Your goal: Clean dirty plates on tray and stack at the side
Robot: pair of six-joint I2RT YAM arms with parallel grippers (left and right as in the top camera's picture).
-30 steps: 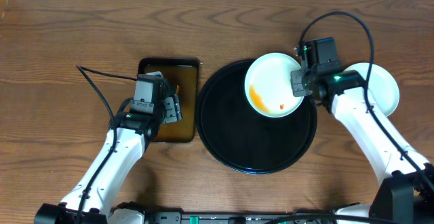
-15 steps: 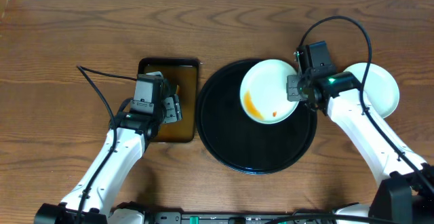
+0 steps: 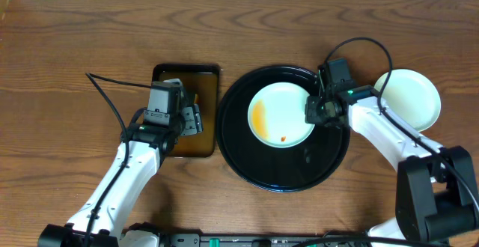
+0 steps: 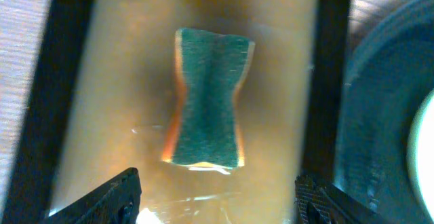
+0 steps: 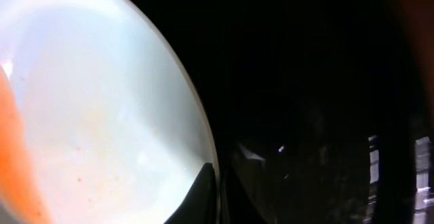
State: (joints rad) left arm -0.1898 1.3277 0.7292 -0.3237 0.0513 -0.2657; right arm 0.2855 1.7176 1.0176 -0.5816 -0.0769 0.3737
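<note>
A pale plate (image 3: 278,114) with an orange-red sauce streak lies over the middle of the round black tray (image 3: 254,168). My right gripper (image 3: 313,112) is shut on its right rim. In the right wrist view the plate (image 5: 95,108) fills the left half, its rim pinched between my right gripper (image 5: 218,200) jaws, with the tray (image 5: 319,81) dark beyond it. A second pale plate (image 3: 412,97) sits on the table right of the tray, showing no streaks. My left gripper (image 4: 218,200) hangs open over a green-topped sponge (image 4: 207,108).
The sponge lies in a wet rectangular brown tray (image 3: 206,82) left of the black tray. The left arm's cable (image 3: 112,86) trails over the table to the left. The right arm's cable (image 3: 367,45) loops above the tray's right edge.
My right gripper has carried the streaked plate left and toward the front, from the tray's far right rim to its middle. The left arm has not moved.
</note>
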